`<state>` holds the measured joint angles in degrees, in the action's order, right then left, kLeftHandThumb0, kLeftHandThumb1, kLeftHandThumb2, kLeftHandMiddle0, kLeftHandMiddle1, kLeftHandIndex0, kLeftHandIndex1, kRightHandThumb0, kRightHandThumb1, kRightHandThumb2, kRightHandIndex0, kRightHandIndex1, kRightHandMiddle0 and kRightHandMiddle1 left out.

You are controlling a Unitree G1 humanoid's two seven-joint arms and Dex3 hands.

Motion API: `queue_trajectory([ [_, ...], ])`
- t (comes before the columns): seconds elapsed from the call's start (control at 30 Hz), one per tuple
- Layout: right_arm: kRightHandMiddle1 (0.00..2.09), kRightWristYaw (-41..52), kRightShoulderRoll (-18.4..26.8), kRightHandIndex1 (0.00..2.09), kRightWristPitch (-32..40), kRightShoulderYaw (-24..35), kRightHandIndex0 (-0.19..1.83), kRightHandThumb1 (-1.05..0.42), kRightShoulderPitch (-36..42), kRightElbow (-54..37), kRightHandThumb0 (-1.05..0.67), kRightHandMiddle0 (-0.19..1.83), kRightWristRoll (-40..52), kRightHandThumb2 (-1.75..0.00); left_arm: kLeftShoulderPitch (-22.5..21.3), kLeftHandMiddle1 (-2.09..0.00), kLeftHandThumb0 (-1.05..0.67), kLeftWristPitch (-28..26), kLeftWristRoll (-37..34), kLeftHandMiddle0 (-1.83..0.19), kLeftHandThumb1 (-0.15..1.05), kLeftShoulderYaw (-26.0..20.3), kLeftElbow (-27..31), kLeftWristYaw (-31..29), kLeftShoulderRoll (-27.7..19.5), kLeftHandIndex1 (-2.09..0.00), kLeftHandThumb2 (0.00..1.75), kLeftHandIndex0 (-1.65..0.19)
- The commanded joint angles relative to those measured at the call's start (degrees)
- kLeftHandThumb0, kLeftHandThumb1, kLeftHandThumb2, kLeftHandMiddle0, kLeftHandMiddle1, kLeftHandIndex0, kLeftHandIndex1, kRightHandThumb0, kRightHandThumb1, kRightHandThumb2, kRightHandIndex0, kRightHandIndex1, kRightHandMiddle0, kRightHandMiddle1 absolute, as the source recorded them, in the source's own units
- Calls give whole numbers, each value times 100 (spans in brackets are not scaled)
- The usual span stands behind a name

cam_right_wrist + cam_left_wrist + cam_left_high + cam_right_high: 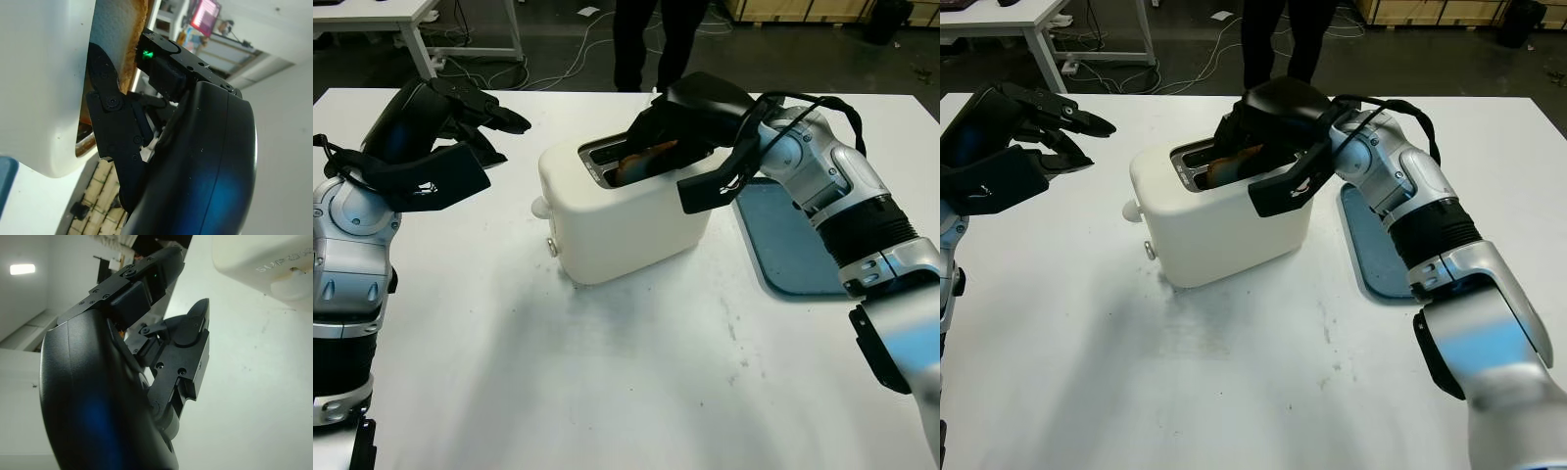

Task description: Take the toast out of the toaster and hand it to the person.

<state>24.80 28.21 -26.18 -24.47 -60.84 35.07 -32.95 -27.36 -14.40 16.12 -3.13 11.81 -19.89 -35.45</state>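
A white toaster [617,225] stands mid-table with a browned slice of toast [646,159] sticking up from its slot. My right hand [671,137] reaches over the toaster's top from the right. In the right wrist view its fingers [105,73] are open on either side of the toast [120,24], just above the toaster's shell [44,73]. My left hand [494,122] hovers open above the table to the left of the toaster, clear of it. A person in dark trousers [646,39] stands beyond the table's far edge.
A blue tray [793,245] lies flat on the table to the right of the toaster, under my right forearm. Another white table [401,15] and floor cables sit at the back left. Bare white tabletop stretches in front of the toaster.
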Motion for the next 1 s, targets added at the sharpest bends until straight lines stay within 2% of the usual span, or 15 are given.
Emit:
queue_trajectory([
  [0.0, 3, 425, 66, 126, 56, -174, 81, -74, 46, -8, -43, 113, -103, -1, 10, -83, 0, 4, 36, -87, 82, -5, 46, 34, -11, -3, 0, -109],
  [0.07, 7, 677, 86, 133, 83, -209, 84, -77, 1, -13, -40, 119, -54, -1, 10, -83, 0, -67, 84, -87, 82, 14, 93, 29, -19, -3, 0, -109],
  [0.13, 15, 858, 133, 122, 58, -265, 81, -82, -50, -35, -39, 122, -70, -1, 17, -82, 1, -123, 69, -86, 82, 0, 135, 15, -6, -3, 0, -108],
  [0.17, 27, 909, 148, 114, 54, -291, 79, -84, -66, -34, -39, 118, -96, -1, 24, -82, 1, -109, 47, -86, 83, -12, 135, 16, 0, -3, 0, -108],
  [0.2, 62, 930, 155, 116, 43, -309, 77, -88, -74, -21, -40, 104, -117, -1, 31, -82, 2, -80, 31, -87, 83, -21, 126, 20, 0, -3, 0, -108],
  [0.27, 94, 924, 184, 127, 48, -371, 81, -91, -93, -45, -43, 92, -226, -3, 36, -83, 2, -39, 5, -87, 83, -32, 101, 31, 5, -3, 0, -109],
  [0.47, 138, -104, 338, 170, -250, -434, 89, -92, -29, -119, -50, 77, -764, -18, 37, -83, 1, -37, 50, -87, 82, -14, 102, 46, -15, -3, 0, -109],
  [0.63, 122, -553, 432, 168, -380, -400, 96, -92, -74, -71, -51, 74, -988, -35, 23, -82, 0, -66, 51, -87, 82, -4, 95, 36, -12, -3, 0, -109],
  [0.73, 58, -903, 512, 140, -397, -437, 97, -92, -103, -122, -52, 89, -1311, -42, 9, -82, 0, -96, 58, -87, 82, 5, 113, 22, -15, -3, 0, -109],
  [0.77, 48, -1138, 546, 143, -394, -456, 98, -92, -96, -144, -53, 95, -1482, -42, 7, -82, 0, -115, 57, -87, 82, 5, 123, 16, -15, -3, 0, -109],
  [0.8, 54, -1381, 571, 152, -346, -481, 99, -92, -87, -157, -55, 99, -1665, -43, 5, -81, 0, -132, 59, -87, 83, 5, 133, 11, -16, -3, 0, -108],
  [0.83, 100, -1585, 593, 165, -270, -524, 99, -92, -90, -158, -60, 94, -1858, -45, 8, -81, 0, -112, 59, -87, 83, 4, 129, 15, -21, -2, 0, -108],
  [0.87, 121, -1694, 608, 169, -198, -572, 99, -92, -112, -146, -62, 90, -2022, -47, 12, -81, 0, -54, 49, -87, 83, -1, 110, 25, -23, -2, 0, -108],
  [0.93, 134, -1834, 614, 171, -113, -622, 99, -92, -163, -70, -64, 86, -2214, -51, 8, -80, 0, -89, 74, -87, 83, 10, 125, 13, -41, -2, 0, -108],
  [0.97, 124, -1875, 605, 167, -60, -617, 99, -92, -174, -39, -63, 88, -2249, -52, 5, -80, -1, -106, 78, -86, 83, 13, 134, 3, -47, -2, 0, -107],
])
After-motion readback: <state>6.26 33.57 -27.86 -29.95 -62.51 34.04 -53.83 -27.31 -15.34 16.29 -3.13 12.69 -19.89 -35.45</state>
